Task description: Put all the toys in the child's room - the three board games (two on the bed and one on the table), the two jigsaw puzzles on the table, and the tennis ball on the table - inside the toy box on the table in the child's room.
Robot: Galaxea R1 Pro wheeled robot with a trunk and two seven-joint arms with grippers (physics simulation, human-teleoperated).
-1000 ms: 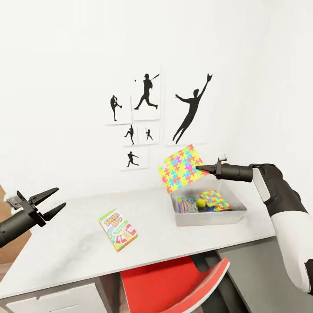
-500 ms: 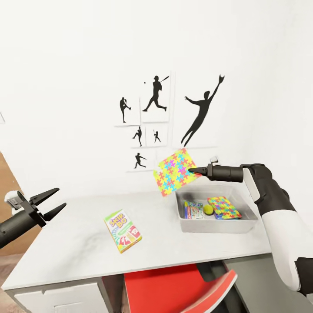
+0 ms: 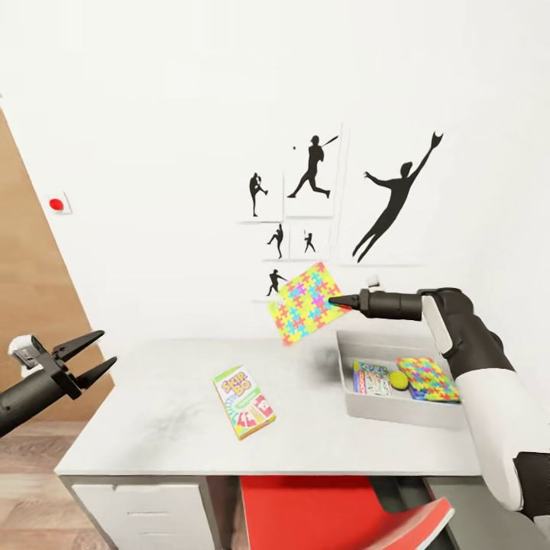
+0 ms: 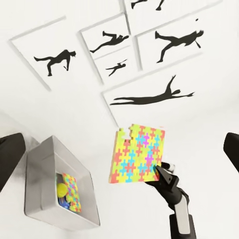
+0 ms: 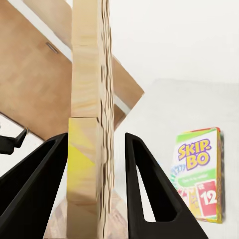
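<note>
**Puzzle held in the air beside the toy box**

Above the white table (image 3: 153, 428), just off the near-left corner of the toy box (image 3: 397, 409), the right gripper (image 3: 336, 300) holds a jigsaw puzzle (image 3: 305, 303) by its edge. The puzzle is a flat, brightly coloured board, tilted and clear of the table, its lower part in front of the wall and not over the box opening. The right wrist view looks along the puzzle's thin edge, a pale stack of layers (image 5: 89, 114), with one black finger (image 5: 35, 194) on each side of it, so the jaws are closed on the board. From the left wrist view the same puzzle (image 4: 138, 154) appears face-on, pinched at one corner by the right gripper (image 4: 162, 172), with the grey box (image 4: 50, 184) off to one side.

Inside the toy box lie a board game (image 3: 370, 378), a yellow-green tennis ball (image 3: 398, 380) and a second jigsaw puzzle (image 3: 429, 379), side by side on the bottom.

A Skip-Bo card game box (image 3: 244, 401) lies flat on the table, well apart from the toy box, toward the left.

The left gripper (image 3: 85, 355) hangs off the table's left end with its jaws spread wide and nothing between them.

Baseball silhouette pictures (image 3: 313, 164) hang on the white wall behind, and a red chair (image 3: 336, 516) sits tucked under the table's front edge.
</note>
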